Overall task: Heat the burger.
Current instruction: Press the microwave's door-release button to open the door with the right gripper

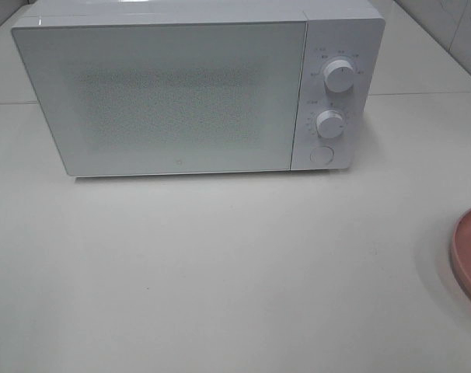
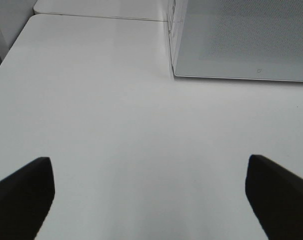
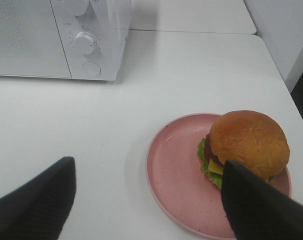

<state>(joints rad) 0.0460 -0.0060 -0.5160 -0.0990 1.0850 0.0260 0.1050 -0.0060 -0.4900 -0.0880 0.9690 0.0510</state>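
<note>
The burger (image 3: 249, 140), with a golden-brown bun, green lettuce and yellow cheese, sits on a pink plate (image 3: 174, 160) in the right wrist view. My right gripper (image 3: 146, 200) hangs open just short of the plate, and one dark finger (image 3: 261, 205) overlaps the burger's near edge in the picture. Nothing is between its fingers. The white microwave (image 1: 181, 93) stands at the back of the table with its door shut. My left gripper (image 2: 149, 195) is open over bare table near the microwave's left front corner (image 2: 174, 72). Neither gripper shows in the exterior high view.
The microwave has two knobs (image 1: 339, 76) and a round button (image 1: 322, 155) on its right panel. Only the plate's edge (image 1: 470, 252) shows at the right border of the exterior high view. A table seam runs behind the microwave.
</note>
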